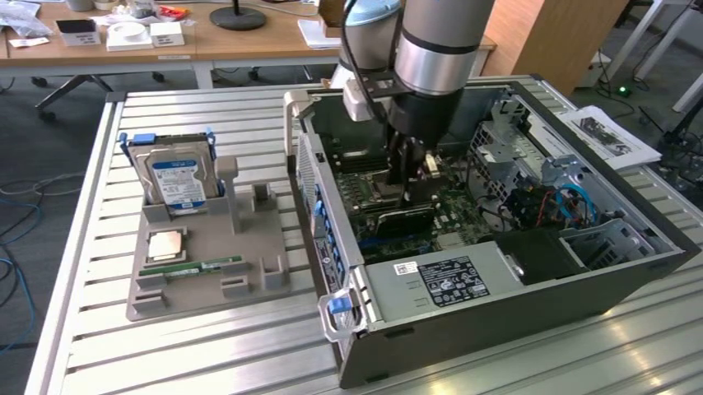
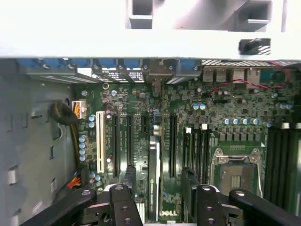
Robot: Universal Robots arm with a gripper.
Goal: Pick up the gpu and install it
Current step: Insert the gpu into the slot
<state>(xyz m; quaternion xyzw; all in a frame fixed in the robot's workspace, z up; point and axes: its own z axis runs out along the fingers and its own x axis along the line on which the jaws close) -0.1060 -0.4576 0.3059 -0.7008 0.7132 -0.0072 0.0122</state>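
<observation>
The gpu point(image 1: 396, 220) stands on edge in a slot of the motherboard point(image 1: 357, 185) inside the open computer case point(image 1: 516, 317), its black cooler facing the case's front. In the wrist view the gpu point(image 2: 154, 174) appears edge-on as a thin green and black card. My gripper point(image 1: 411, 183) hangs straight above it inside the case. The gripper point(image 2: 157, 183) is open, with one black finger point(image 2: 130, 178) on each side of the card and a gap between each finger and the card.
A grey holder tray point(image 1: 247, 284) lies at the exterior view's left, carrying a silver hard drive point(image 1: 176, 177), a processor chip point(image 1: 165, 244) and a narrow memory stick point(image 1: 203, 268). Inside the case are the CPU socket point(image 2: 235, 169), empty expansion slots point(image 2: 115, 146), cables point(image 1: 571, 202) and a power supply point(image 1: 445, 281).
</observation>
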